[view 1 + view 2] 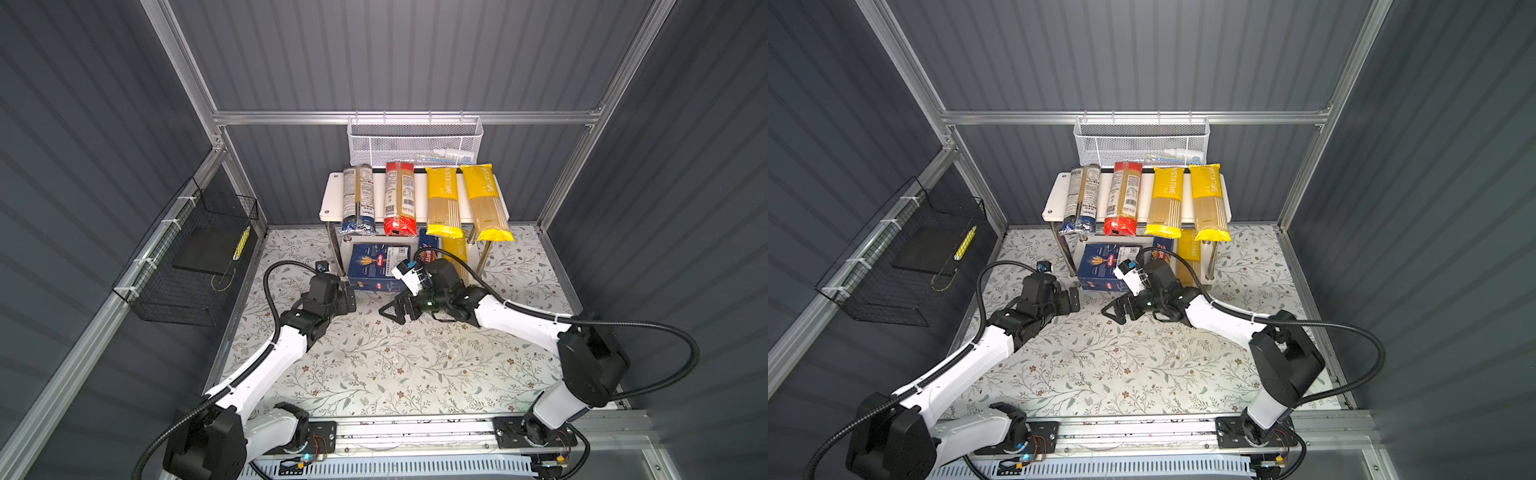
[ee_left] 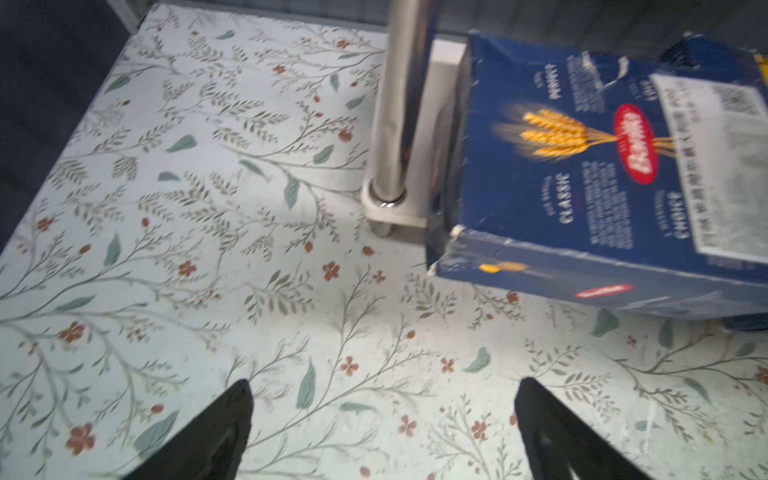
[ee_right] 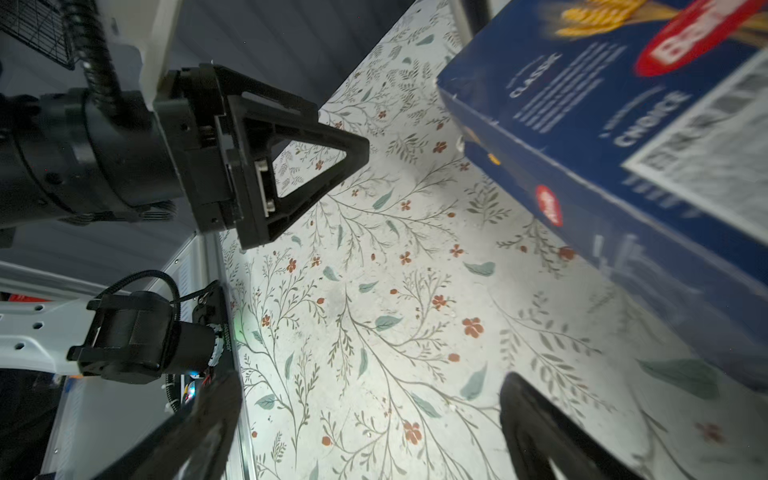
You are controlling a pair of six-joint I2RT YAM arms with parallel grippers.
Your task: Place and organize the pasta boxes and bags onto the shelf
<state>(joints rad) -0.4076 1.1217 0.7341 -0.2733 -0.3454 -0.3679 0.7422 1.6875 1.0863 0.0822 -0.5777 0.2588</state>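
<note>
Left hand (image 2: 382,386) and right hand (image 3: 370,382) both hang released, empty, low over the table (image 1: 374,365). I see the wide Barilla box (image 1: 376,266) on the shelf's (image 1: 330,199) lower board, overhanging its front left corner; four spaghetti packets (image 1: 400,199) line the top board.
</note>
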